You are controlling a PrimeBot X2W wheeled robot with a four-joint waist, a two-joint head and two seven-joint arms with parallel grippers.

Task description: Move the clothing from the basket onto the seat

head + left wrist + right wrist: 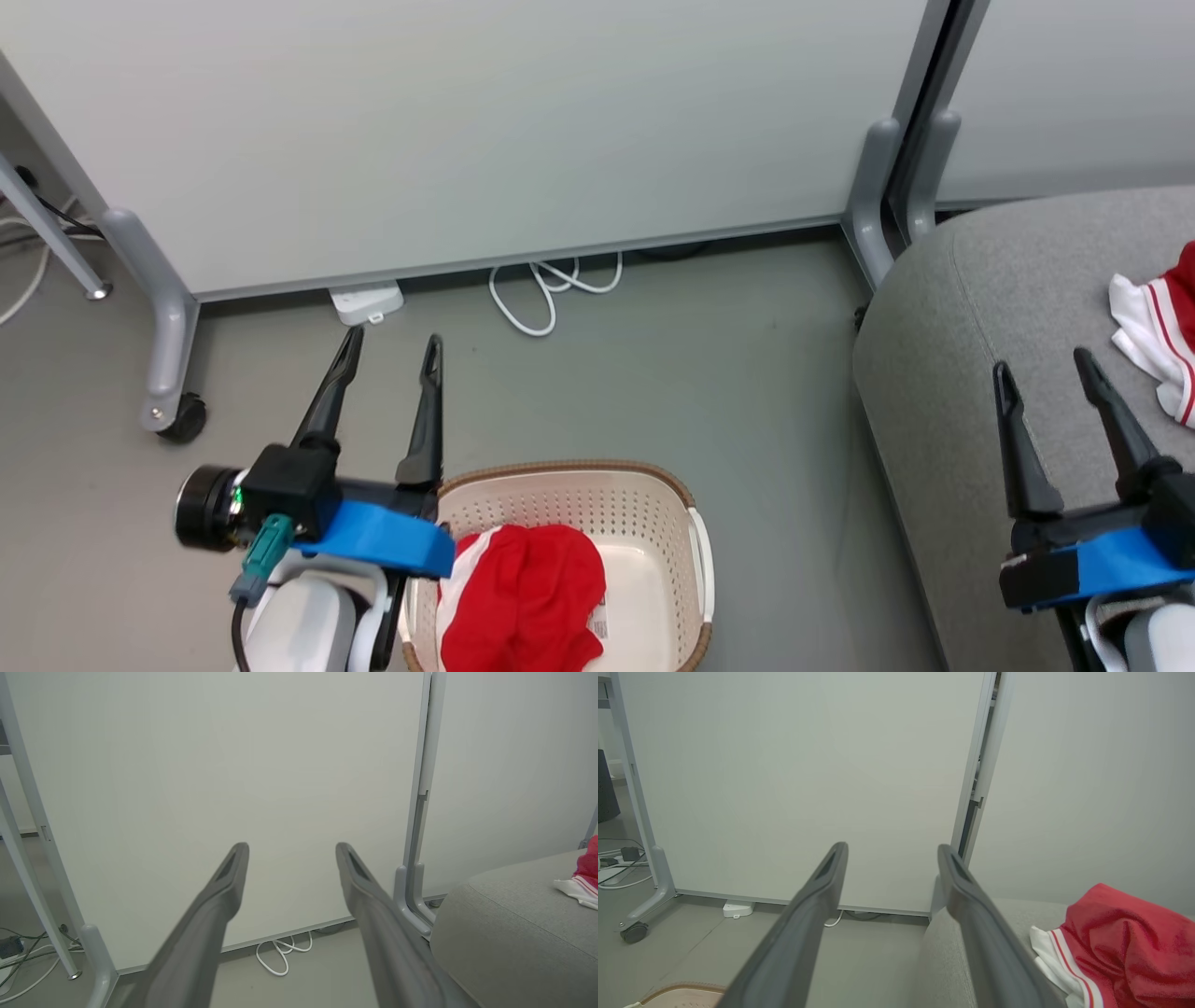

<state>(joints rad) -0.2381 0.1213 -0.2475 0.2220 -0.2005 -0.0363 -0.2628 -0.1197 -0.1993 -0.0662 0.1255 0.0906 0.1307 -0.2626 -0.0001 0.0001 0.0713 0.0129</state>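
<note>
Both hands are empty, fingers spread wide. The left hand (393, 338) hangs over the grey floor (653, 373) with its fingers pointing at the partition wall (467, 140). The basket (560, 469) sits behind its fingertips, beside its blue wrist block on the side toward the right hand. In the basket, close against that block, lies a crumpled red garment (527, 597) with a white strip along the edge nearest the left hand. The basket bottom farther from that hand is bare.

The right hand (1042, 364) hovers over the seat (971, 299). A red-and-white garment (1153, 327) with thin red stripes lies on the cushion beyond its fingertips, to their outer side and apart from them.

The red garment looks like the one piece left to move. It should be light, limp and not at all fragile, and it will sag and trail once lifted. A pinch on a single loose edge would likely let the rest drag over the braided rim. The better hold is the raised, bunched fold near the middle of the heap, with several layers taken together. The left hand is the nearer one, but it would have to draw back and tip its fingers down into the basket.
</note>
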